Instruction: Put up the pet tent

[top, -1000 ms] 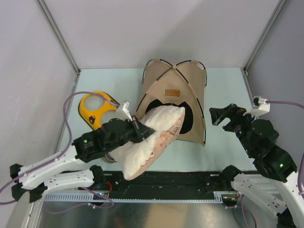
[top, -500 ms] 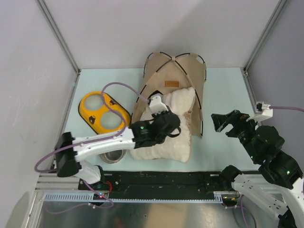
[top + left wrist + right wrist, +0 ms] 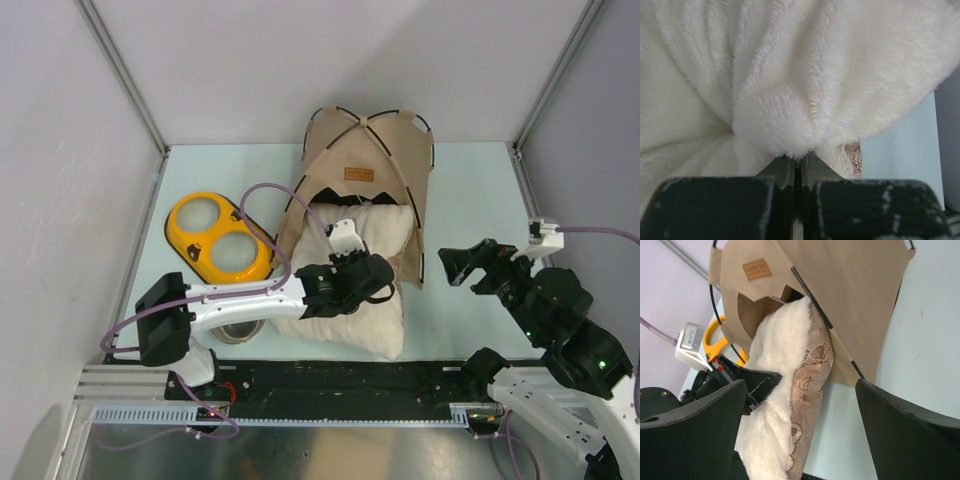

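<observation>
The pet tent (image 3: pixel 372 150) of tan fabric with thin black poles stands at the back centre, its brown label patch (image 3: pixel 359 174) above the opening. It also shows in the right wrist view (image 3: pixel 850 285). The cream fluffy pillow (image 3: pixel 375 225) lies with its far end in the opening and its near end out on the table. My left gripper (image 3: pixel 380 283) is shut on a fold of the pillow's fluff (image 3: pixel 780 125). My right gripper (image 3: pixel 470 266) is open and empty, right of the tent and apart from it. No pom-pom shows.
The yellow double-bowl holder (image 3: pixel 220 238) lies left of the tent. A metal bowl (image 3: pixel 238 331) sits under my left arm near the front edge. The black rail (image 3: pixel 340 385) runs along the front. The enclosure walls stand behind and at both sides.
My left gripper has moved the pillow to the right and down in front of the tent, and its far end now lies in the opening. The tent has shifted back slightly. The right gripper has barely moved.
</observation>
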### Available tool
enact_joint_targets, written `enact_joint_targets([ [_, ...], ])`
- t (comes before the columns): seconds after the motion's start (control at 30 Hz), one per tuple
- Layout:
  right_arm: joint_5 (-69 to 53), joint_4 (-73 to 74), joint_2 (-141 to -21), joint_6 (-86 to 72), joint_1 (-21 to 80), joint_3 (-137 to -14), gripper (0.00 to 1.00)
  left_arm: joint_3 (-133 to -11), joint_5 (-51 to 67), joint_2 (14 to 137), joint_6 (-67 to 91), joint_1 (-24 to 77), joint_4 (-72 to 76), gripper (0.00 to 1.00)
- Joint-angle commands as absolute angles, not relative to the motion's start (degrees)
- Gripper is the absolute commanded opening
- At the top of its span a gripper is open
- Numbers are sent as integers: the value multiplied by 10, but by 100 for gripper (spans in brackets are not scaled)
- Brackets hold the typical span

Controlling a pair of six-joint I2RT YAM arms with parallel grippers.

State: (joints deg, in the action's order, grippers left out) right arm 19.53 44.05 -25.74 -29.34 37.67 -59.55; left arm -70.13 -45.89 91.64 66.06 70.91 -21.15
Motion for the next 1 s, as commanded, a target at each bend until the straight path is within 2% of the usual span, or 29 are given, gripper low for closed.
enact_joint_targets([
  [0.0, 143, 381, -287, -302, 380, -553, 95, -698, -466, 923, 648, 701, -237, 4],
  [0.17, 142, 306, -331, -329, 387, -500, 92, -699, -448, 916, 613, 700, -236, 31],
  [0.33, 167, 218, -393, -348, 407, -453, 91, -691, -421, 885, 556, 699, -229, 53],
  [0.6, 220, 144, -510, -364, 453, -434, 96, -589, -369, 751, 447, 699, -185, 93],
  [0.67, 222, 126, -530, -369, 459, -431, 96, -554, -362, 702, 430, 699, -175, 98],
  [0.8, 232, 84, -567, -362, 478, -429, 90, -467, -385, 591, 421, 693, -168, 100],
  [0.97, 252, 29, -595, -308, 513, -438, 68, -352, -375, 446, 456, 629, -168, 100],
])
